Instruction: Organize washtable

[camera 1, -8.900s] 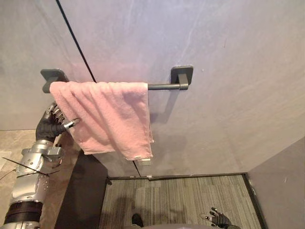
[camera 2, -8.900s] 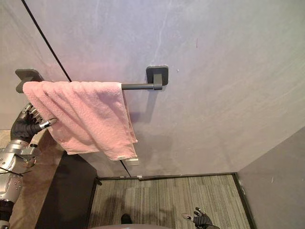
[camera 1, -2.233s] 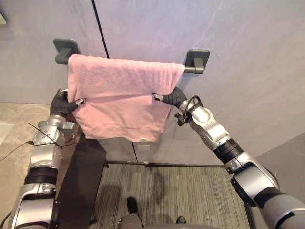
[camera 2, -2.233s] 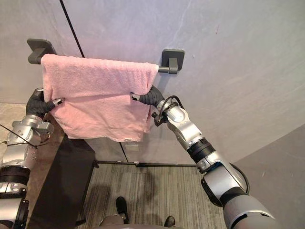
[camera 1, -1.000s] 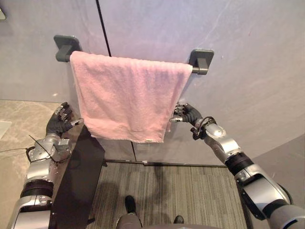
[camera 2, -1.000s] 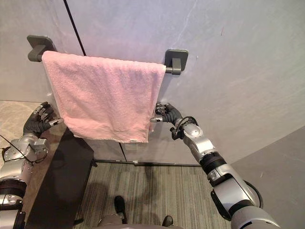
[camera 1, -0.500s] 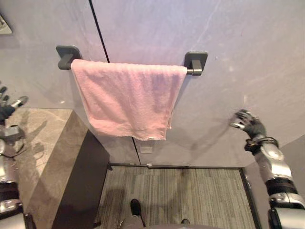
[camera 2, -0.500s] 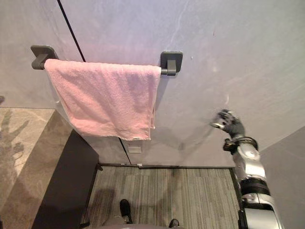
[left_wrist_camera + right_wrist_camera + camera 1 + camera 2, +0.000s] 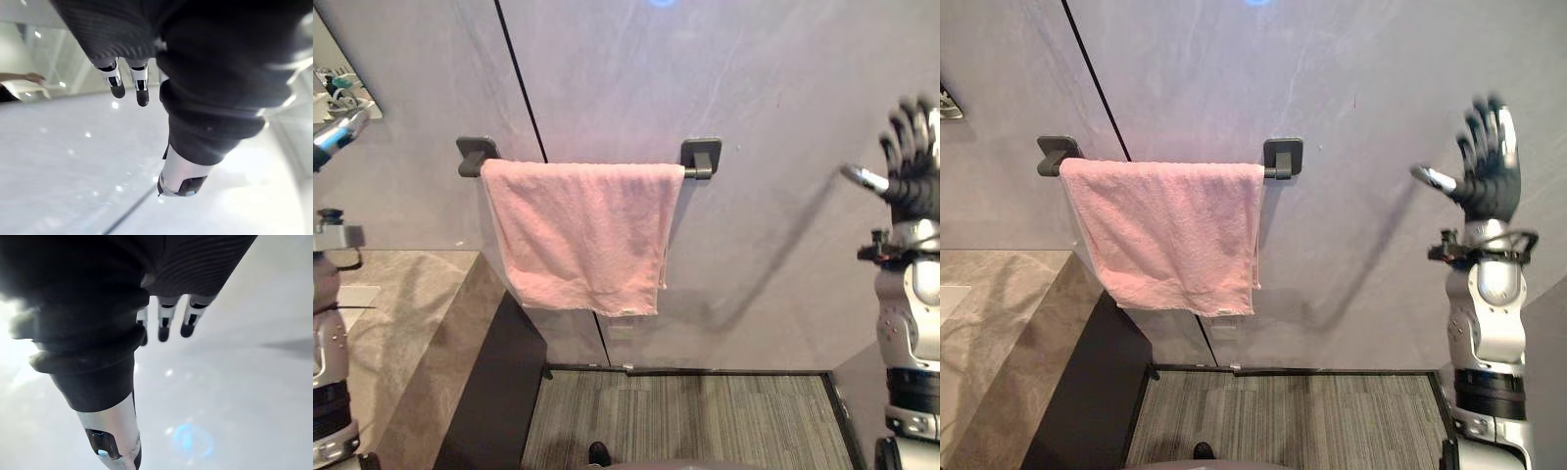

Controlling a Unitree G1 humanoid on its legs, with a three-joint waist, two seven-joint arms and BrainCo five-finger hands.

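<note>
A grey stone-look wall (image 9: 773, 108) faces the robot, cut by a thin dark seam (image 9: 517, 78) that runs down it at a slant and passes behind the towel. Fixed to the wall is a dark towel rail (image 9: 686, 173), held by a left bracket (image 9: 476, 154) and a right bracket (image 9: 702, 155). The pink towel (image 9: 582, 230) is draped over this rail. It is spread from just beside the left bracket almost to the right one, so only a short bare stub of rail shows at the right end. It hangs flat against the wall, its lower hem sloping a little, with a small pale label (image 9: 626, 313) at the lower right corner. A beige marbled worktop (image 9: 401, 323) lies in the lower left, with a dark side panel (image 9: 499, 401) dropping from its right edge to a striped grey floor (image 9: 705, 421). The corner of a mirror (image 9: 335, 73) shows at the upper left. The right hand (image 9: 1489, 181) is raised upright at the right side, well apart from the towel. Its palm faces the wall, its fingers (image 9: 164, 328) are straight and spread, its thumb (image 9: 1433, 178) points out toward the rail, and it holds nothing. The left hand (image 9: 205, 78) is lifted at the far left, above the worktop and away from the left bracket. Its own wrist view shows its fingers (image 9: 142, 90) extended and its thumb (image 9: 183, 176) clear of them, with nothing in its grasp.
</note>
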